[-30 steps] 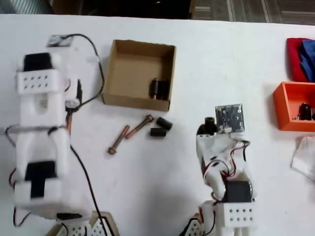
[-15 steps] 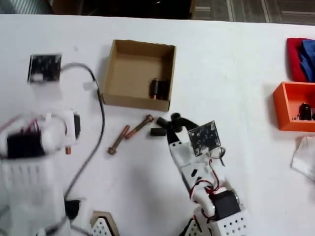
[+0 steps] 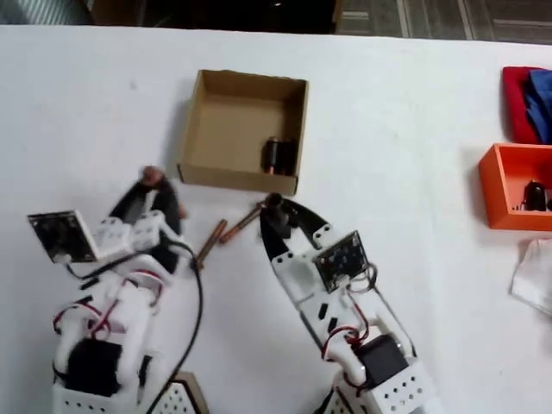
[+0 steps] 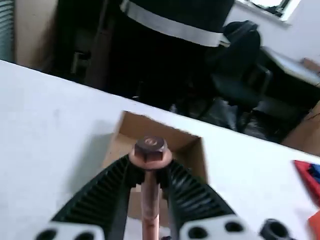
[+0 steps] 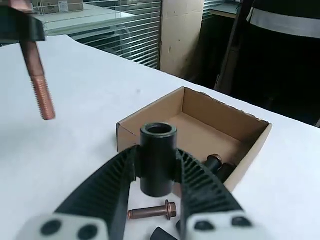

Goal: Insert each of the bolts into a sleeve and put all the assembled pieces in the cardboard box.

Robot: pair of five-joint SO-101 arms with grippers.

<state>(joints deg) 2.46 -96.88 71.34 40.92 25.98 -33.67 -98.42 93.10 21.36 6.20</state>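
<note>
My left gripper (image 3: 153,183) is shut on a copper bolt (image 3: 153,175), held upright with its head up, left of the cardboard box (image 3: 197,129). From the left wrist, the bolt (image 4: 149,150) stands between the fingers of my left gripper (image 4: 149,165). My right gripper (image 3: 276,209) is shut on a black sleeve (image 3: 273,202) just in front of the box; in the right wrist view the sleeve (image 5: 158,157) stands upright, bore up. Two loose bolts (image 3: 210,242) (image 3: 244,222) lie on the table. An assembled piece (image 3: 277,155) lies in the box.
Another black sleeve (image 5: 161,233) lies on the table under my right gripper, by a loose bolt (image 5: 152,211). An orange bin (image 3: 509,211) holding a dark part stands at the right edge, with red and blue cloth (image 3: 528,102) behind it.
The left arm swung down and right with its bolt, stopping left of the box. The right arm reached to the two sleeves and now has one in its gripper.
</note>
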